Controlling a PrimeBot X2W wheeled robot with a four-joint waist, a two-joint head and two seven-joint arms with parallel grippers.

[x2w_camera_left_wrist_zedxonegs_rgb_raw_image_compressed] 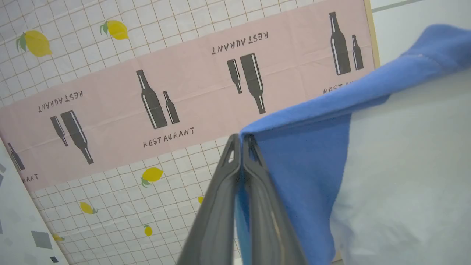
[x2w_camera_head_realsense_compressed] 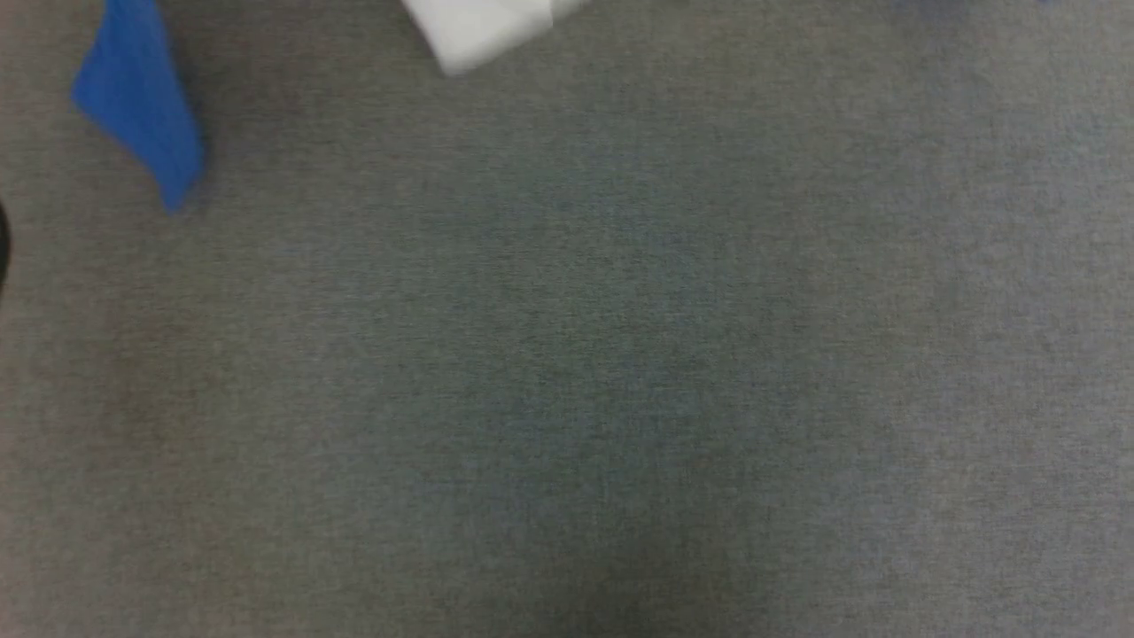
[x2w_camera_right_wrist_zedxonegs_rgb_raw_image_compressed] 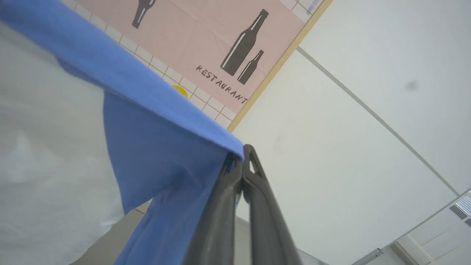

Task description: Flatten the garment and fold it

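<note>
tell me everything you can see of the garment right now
The garment is thin, soft fabric: white body, bright blue sleeve parts. It is lifted, not spread flat. The left gripper is shut on one blue corner, the right gripper on another, and a blue edge runs taut from each. The white body hangs in loose wrinkles. In the head view, blurred, a blue tip and a white corner dangle over a grey surface.

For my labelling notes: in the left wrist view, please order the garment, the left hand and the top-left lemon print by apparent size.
1. garment (near the camera, so inflated)
2. left hand (also near)
3. lemon print
</note>
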